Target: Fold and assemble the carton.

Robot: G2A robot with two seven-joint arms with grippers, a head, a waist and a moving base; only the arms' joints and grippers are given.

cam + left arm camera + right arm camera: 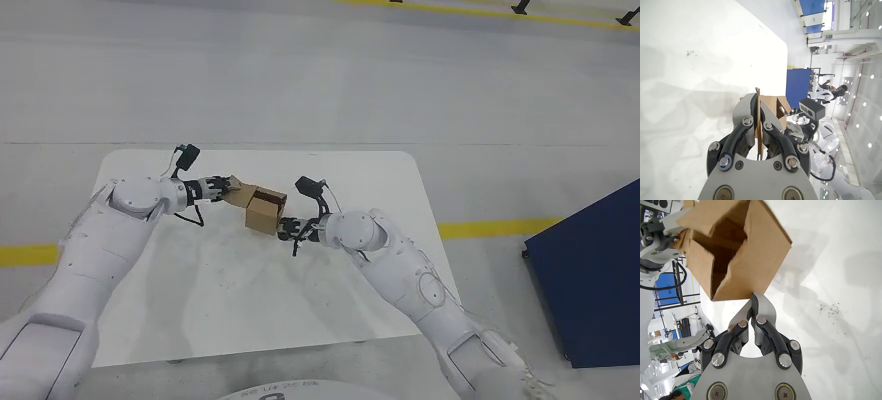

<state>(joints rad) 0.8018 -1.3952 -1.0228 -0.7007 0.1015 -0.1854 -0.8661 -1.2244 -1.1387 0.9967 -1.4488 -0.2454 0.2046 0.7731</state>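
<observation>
Carton [265, 207] [772, 104] [757, 256] was brown and half-formed: an open rectangular tube with loose flaps at the ends. It hung between the two sets of fingers. Its shadow fell apart from it on the white surface [250, 300] [829, 275], so it looked lifted.

Long axis ran from the left gripper [228, 188] [758, 98] to the right gripper [288, 228] [754, 298], on a diagonal in the top view. A closed wall faced the right gripper, and the dark inside was visible from the right wrist view. The other end pointed toward the left gripper.

Left fingers [745, 106] were closed narrow on a flap [759, 121]. The cardboard sat edge-on between the pads and ran back between the finger links toward the wrist. Carton body was just beyond the left fingertips.

Right fingers [766, 308] were pressed together, pads meeting. Their tips touched the edge of a carton wall away from the opening. Could not tell whether any cardboard was pinched between them. Carton body was straight ahead of the right fingertips and tilted, with one flap bent inward over the opening.
</observation>
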